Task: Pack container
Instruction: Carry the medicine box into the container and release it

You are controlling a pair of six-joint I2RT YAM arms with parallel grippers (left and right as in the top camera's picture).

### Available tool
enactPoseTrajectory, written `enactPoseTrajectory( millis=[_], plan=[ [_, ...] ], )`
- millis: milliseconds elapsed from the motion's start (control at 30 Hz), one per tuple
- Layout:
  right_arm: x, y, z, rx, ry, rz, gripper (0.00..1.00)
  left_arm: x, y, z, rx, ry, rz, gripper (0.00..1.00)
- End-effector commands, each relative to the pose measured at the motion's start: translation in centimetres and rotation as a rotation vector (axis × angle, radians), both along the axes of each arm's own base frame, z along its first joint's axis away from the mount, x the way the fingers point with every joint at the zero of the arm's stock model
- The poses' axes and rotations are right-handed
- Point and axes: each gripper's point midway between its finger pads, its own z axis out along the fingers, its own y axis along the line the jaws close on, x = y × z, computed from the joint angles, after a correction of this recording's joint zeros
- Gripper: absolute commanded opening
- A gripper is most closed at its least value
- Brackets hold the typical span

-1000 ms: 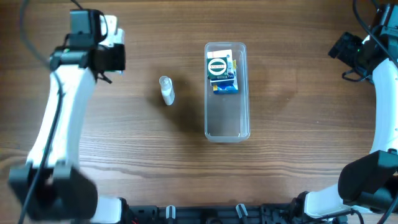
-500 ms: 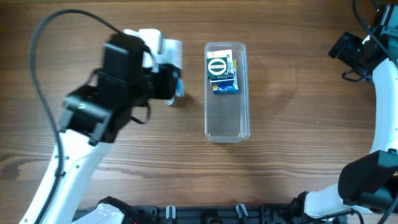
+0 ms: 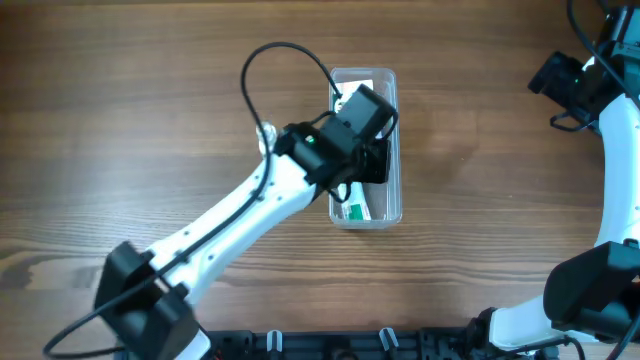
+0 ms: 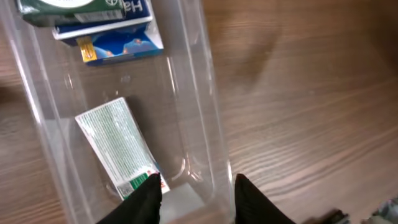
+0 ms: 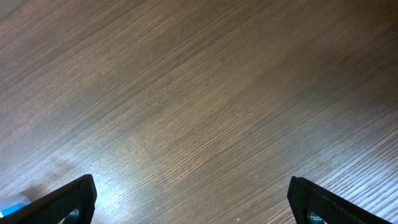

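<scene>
The left arm (image 3: pixel 230 215) is reaching diagonally from the near left to the middle of the tabletop (image 3: pixel 150 60). The left hand (image 4: pixel 196 202) is pointing down, fingers slightly apart. The right arm (image 3: pixel 618 170) is standing upright at the right edge, and the right hand (image 5: pixel 199 205) is gaping wide.

Clear rectangular container (image 3: pixel 396 195), long, narrow, open-topped, partly filled

Counter (image 5: pixel 186 93): warm brown, streaky wood grain all over.
Container (image 4: pixel 208 124): clear, see-through, pale glints on the walls.
Flat pack (image 4: pixel 118 146): white with fine grey print, and there's green at its 5 o'clock end.
Blue box (image 4: pixel 121 43): bright blue, yellow patch.
Green box (image 4: pixel 74 11): dark green, white lettering.
Left pincer (image 4: pixel 198 186): black.
Right pincer (image 5: pixel 191 186): black.
Left arm (image 3: pixel 230 220): white, black joints.
</scene>
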Motion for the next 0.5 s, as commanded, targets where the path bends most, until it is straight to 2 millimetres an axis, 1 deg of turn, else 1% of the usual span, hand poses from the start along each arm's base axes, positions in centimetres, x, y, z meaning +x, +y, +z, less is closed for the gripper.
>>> enactPoseTrajectory(
  millis=[0, 67, 100, 133, 167, 200, 233, 267, 333, 400, 467],
  plan=[
    [0.1, 0.0, -0.7, 0.010, 0.012, -0.004, 1.00, 0.4, -0.4, -0.4, -0.006, 0.009, 0.029, 0.44],
    [0.1, 0.0, -0.7, 0.010, 0.012, -0.004, 1.00, 0.5, -0.4, -0.1, -0.012, 0.003, 0.029, 0.48],
    [0.1, 0.0, -0.7, 0.010, 0.012, -0.004, 1.00, 0.5, -0.4, 0.0, -0.014, 0.002, 0.029, 0.53],
    [0.1, 0.0, -0.7, 0.010, 0.012, -0.004, 1.00, 0.4, -0.4, 0.2, -0.018, 0.002, 0.027, 0.61],
    [0.1, 0.0, -0.7, 0.010, 0.012, -0.004, 1.00, 0.3, -0.5, 0.3, -0.024, 0.004, 0.023, 0.65],
    [0.1, 0.0, -0.7, 0.011, 0.012, -0.004, 1.00, 0.0, -0.7, 0.3, -0.035, 0.017, 0.013, 0.81],
    [0.1, 0.1, -0.7, 0.010, 0.011, -0.002, 1.00, -0.5, -1.1, 0.3, -0.054, 0.040, -0.006, 1.00],
    [0.1, 0.1, -0.7, 0.010, 0.012, -0.002, 1.00, -1.2, -1.7, 0.5, -0.085, 0.073, -0.034, 1.00],
    [0.1, 0.0, -0.7, 0.010, 0.011, -0.002, 1.00, -1.7, -2.2, 0.7, -0.116, 0.099, -0.060, 1.00],
    [0.1, 0.0, -0.7, 0.010, 0.012, -0.002, 1.00, -1.2, -2.4, 1.4, -0.139, 0.073, -0.056, 1.00],
    [0.1, 0.0, -0.7, 0.010, 0.012, -0.002, 1.00, -0.5, -2.1, 2.5, -0.168, 0.043, -0.042, 1.00]
  ],
)
